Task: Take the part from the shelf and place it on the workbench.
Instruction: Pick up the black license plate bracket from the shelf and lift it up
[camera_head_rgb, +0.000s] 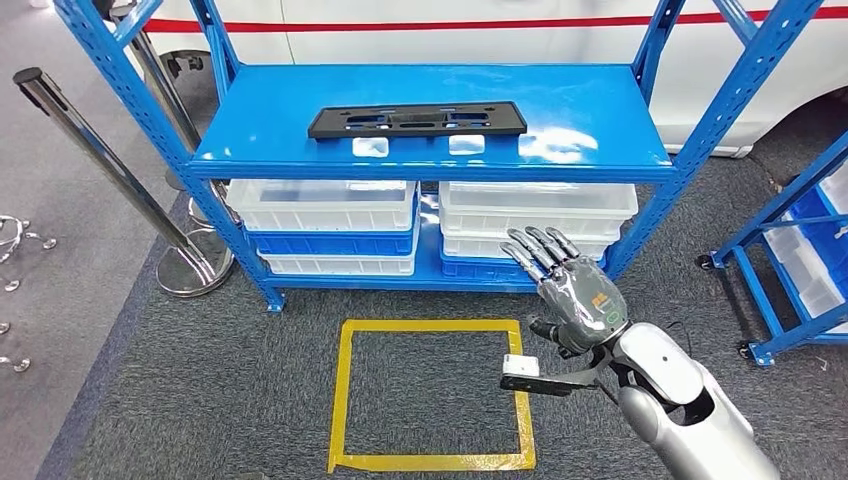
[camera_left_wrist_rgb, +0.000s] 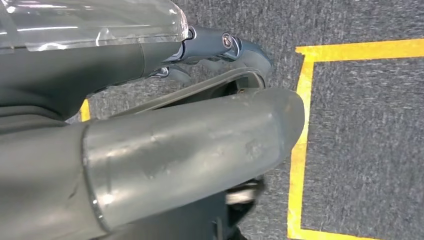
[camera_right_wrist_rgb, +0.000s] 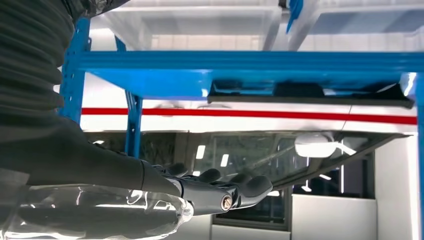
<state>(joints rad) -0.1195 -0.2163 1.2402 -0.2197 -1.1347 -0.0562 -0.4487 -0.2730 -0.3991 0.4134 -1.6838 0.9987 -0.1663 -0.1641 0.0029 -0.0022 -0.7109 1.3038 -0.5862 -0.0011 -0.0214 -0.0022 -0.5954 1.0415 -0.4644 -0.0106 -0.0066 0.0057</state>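
The part (camera_head_rgb: 417, 120) is a long, flat black plastic panel lying on the top board of the blue shelf (camera_head_rgb: 600, 110). In the right wrist view, the part (camera_right_wrist_rgb: 310, 92) appears as a dark strip against the blue board. My right hand (camera_head_rgb: 565, 285) is raised in front of the shelf's lower level, below and to the right of the part, fingers stretched out and holding nothing. The right hand (camera_right_wrist_rgb: 200, 192) looks the same in its wrist view, flat and empty. My left hand (camera_left_wrist_rgb: 190, 145) hangs over the grey carpet with nothing in it.
White and blue bins (camera_head_rgb: 325, 205) fill the lower level under the part. A yellow tape square (camera_head_rgb: 435, 325) marks the carpet before the shelf. A chrome stanchion (camera_head_rgb: 100, 160) leans at the left, a second blue shelf (camera_head_rgb: 800, 250) stands right, and a white vehicle (camera_head_rgb: 500, 30) is behind.
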